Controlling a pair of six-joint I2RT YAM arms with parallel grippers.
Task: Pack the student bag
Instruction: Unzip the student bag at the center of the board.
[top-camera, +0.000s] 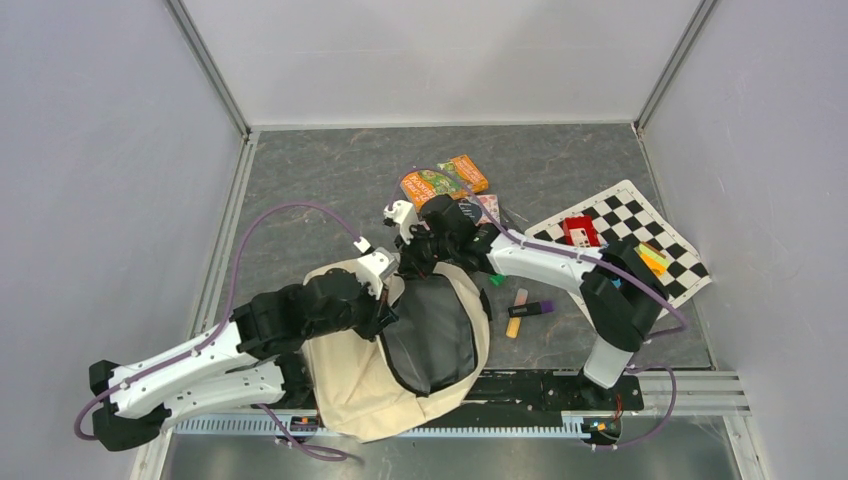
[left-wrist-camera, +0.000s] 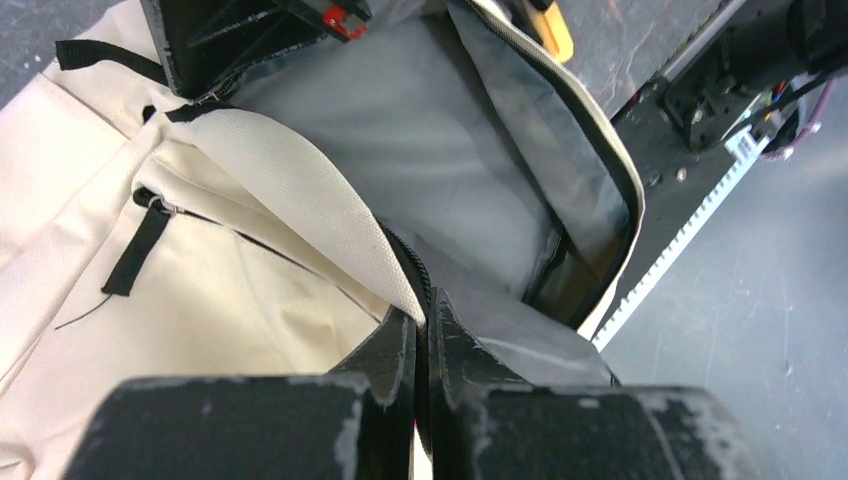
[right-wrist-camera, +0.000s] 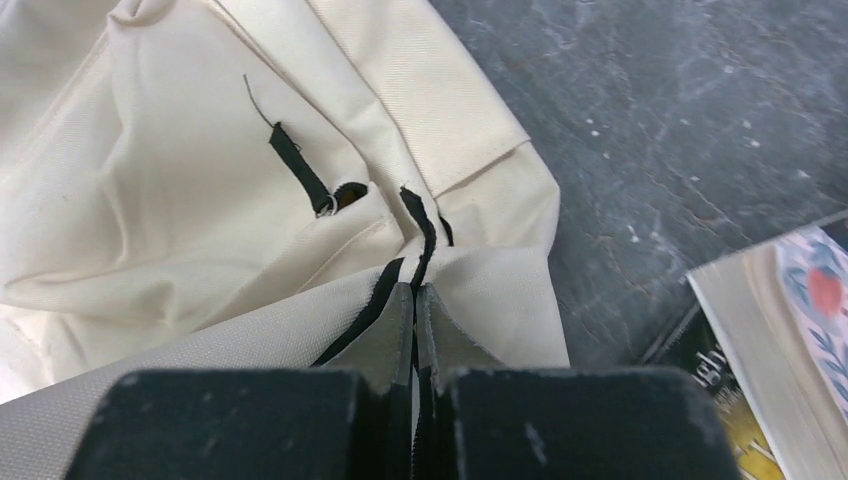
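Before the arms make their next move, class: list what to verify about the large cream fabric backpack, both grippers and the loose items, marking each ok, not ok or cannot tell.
1. Left gripper shut on the large cream fabric backpack at its black-trimmed rim: ok.
2. Right gripper shut on the backpack's far edge: ok.
3. Mouth open, dark grey lining showing: ok.
4. Compartment empty: cannot tell, partly hidden.
5. Colourful paperback books packed: not ok; they lie on the dark grey table beyond the backpack.
6. Yellow highlighter packed: not ok; it lies right of the backpack.
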